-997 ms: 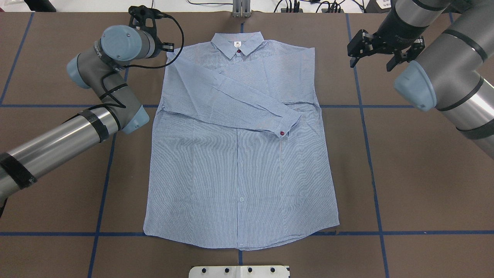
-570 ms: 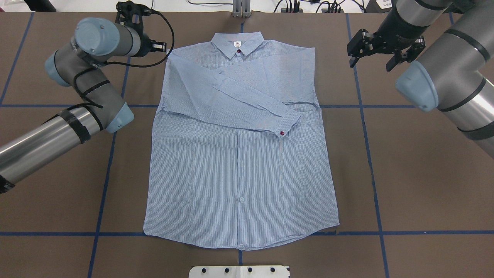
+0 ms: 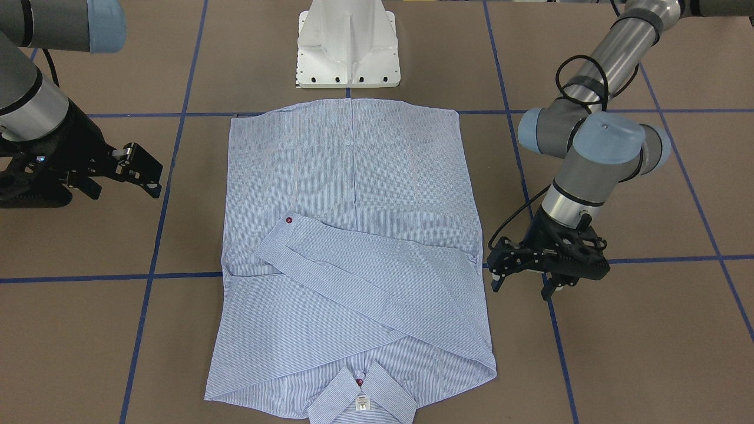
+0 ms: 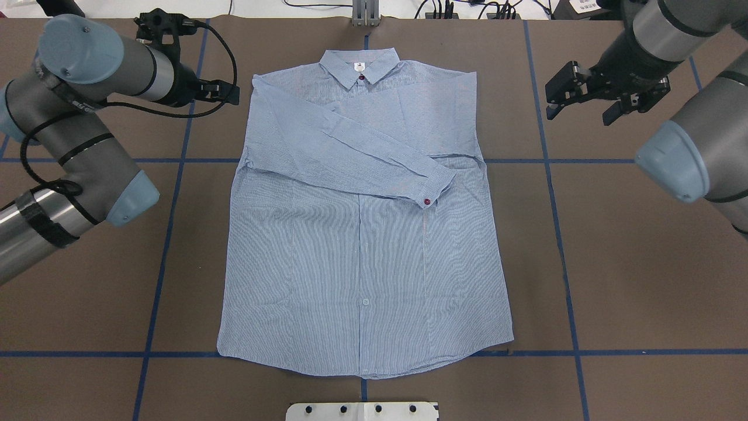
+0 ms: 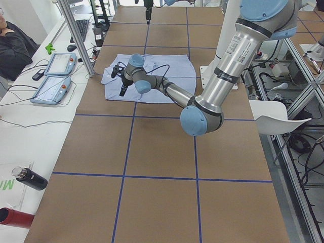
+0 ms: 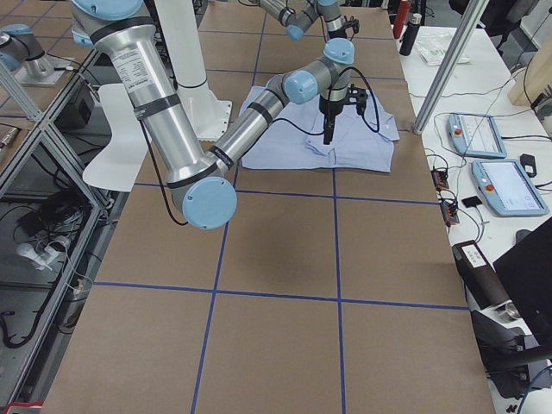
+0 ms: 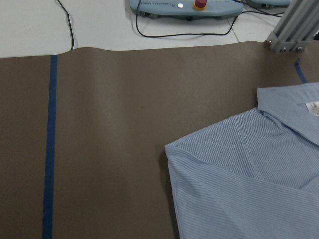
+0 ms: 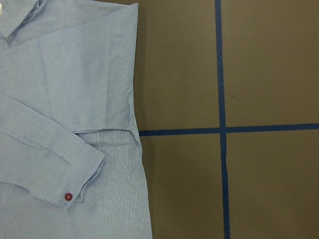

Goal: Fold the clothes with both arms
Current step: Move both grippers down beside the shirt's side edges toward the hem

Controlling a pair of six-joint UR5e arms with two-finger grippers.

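Note:
The clothes are one light blue striped shirt (image 4: 362, 245) lying flat and buttoned on the brown table, collar (image 4: 359, 64) at the far edge. One sleeve is folded across the chest, and its cuff shows a red button (image 4: 427, 202). My left gripper (image 4: 227, 92) hovers open just off the shirt's shoulder corner (image 7: 172, 149), holding nothing. In the front-facing view the left gripper (image 3: 519, 288) stands beside that edge. My right gripper (image 4: 579, 111) hangs open over bare table beyond the other shoulder, also empty. The right wrist view looks down on the cuff (image 8: 75, 169).
Blue tape lines (image 4: 549, 164) grid the table (image 4: 643, 263). The white pedestal base (image 3: 347, 47) stands at the hem side. An aluminium post (image 4: 365, 11) rises behind the collar. Teach pendants (image 5: 55, 76) lie on a side bench, where a person (image 5: 12, 43) sits.
My left arm has swung left, carrying its gripper away from the shirt's shoulder. The right gripper has shifted slightly right and toward me. The shirt has not moved.

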